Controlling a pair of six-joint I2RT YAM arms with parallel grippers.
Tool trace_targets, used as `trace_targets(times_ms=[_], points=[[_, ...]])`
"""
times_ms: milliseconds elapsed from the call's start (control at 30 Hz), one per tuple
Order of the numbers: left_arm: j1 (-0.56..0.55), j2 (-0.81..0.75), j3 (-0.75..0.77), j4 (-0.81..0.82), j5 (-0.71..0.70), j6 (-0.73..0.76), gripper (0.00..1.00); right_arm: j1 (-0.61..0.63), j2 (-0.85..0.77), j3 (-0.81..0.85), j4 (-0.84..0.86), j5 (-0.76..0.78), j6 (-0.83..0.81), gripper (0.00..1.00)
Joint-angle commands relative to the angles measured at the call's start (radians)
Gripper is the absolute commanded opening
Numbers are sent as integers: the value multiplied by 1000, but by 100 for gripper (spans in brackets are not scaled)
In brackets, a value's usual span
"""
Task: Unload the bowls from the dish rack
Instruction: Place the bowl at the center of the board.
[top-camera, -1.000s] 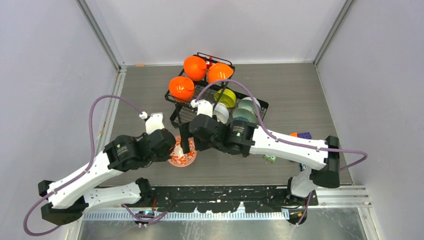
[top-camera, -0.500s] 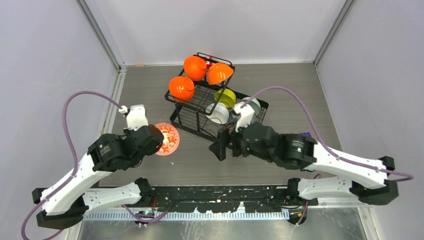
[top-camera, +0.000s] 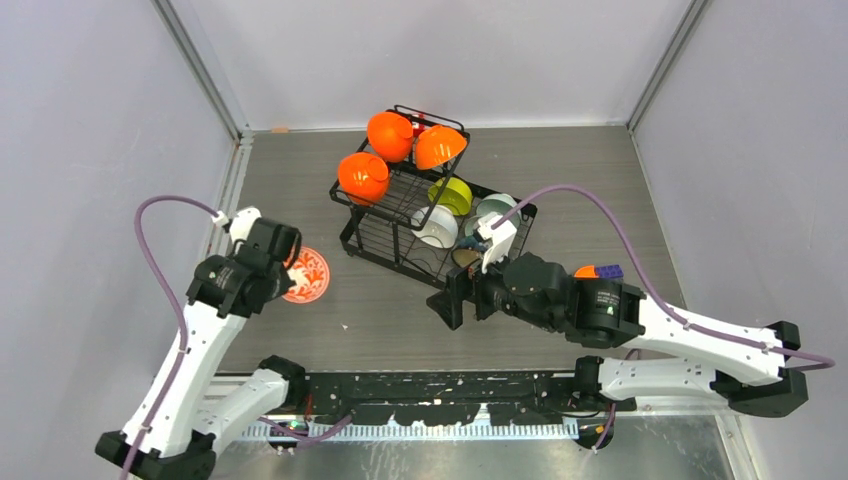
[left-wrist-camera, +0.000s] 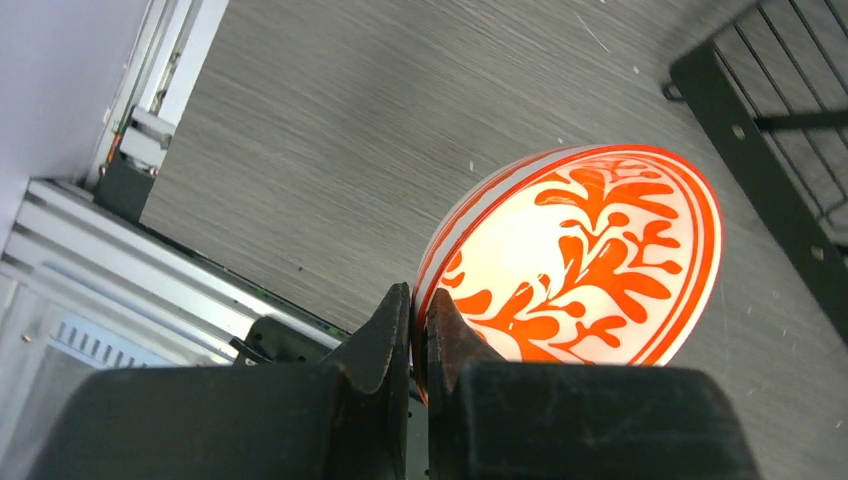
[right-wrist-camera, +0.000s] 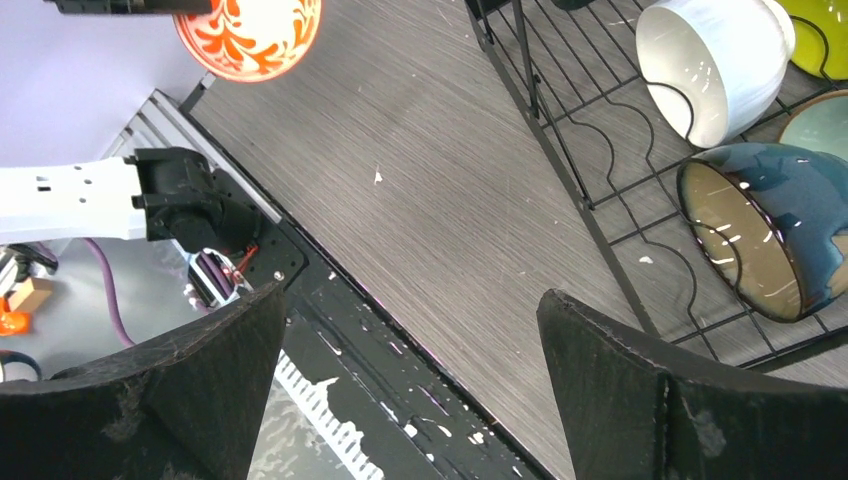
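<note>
Left of the dish rack (top-camera: 350, 240), patterned bowl (top-camera: 305, 275), mouth upward

The dish rack (top-camera: 352, 238) is taking up the middle of the surface (top-camera: 610, 180), with three orange bowls (top-camera: 363, 175) crowding its far-left part above the lower tier. A broad strip of bare surface is lying open between the rack's near edge and the front rail (top-camera: 450, 385), where the right gripper (top-camera: 447, 305) is hovering, jaws spread wide. The patterned bowl (top-camera: 308, 276), pinched in the left gripper (left-wrist-camera: 418, 300), is narrowing the passage left of the rack. Toy blocks (top-camera: 598, 271) are lying just beside the right arm. Open surface is stretching from the rack to the right wall (top-camera: 760, 150).
</note>
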Motion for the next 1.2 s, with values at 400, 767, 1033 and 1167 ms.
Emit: trace_targets(times_ms=[400, 767, 1033, 1167], points=[[565, 274, -126, 610, 486, -38, 0, 3, -238, -217, 20, 86, 73, 100], [568, 605, 24, 907, 407, -86, 0, 2, -292, -339, 61, 178, 86, 100], [614, 834, 121, 989, 425, -199, 0, 4, -310, -350, 70, 260, 44, 100], [616, 910, 177, 1031, 419, -228, 0, 4, -330, -376, 71, 285, 48, 100]])
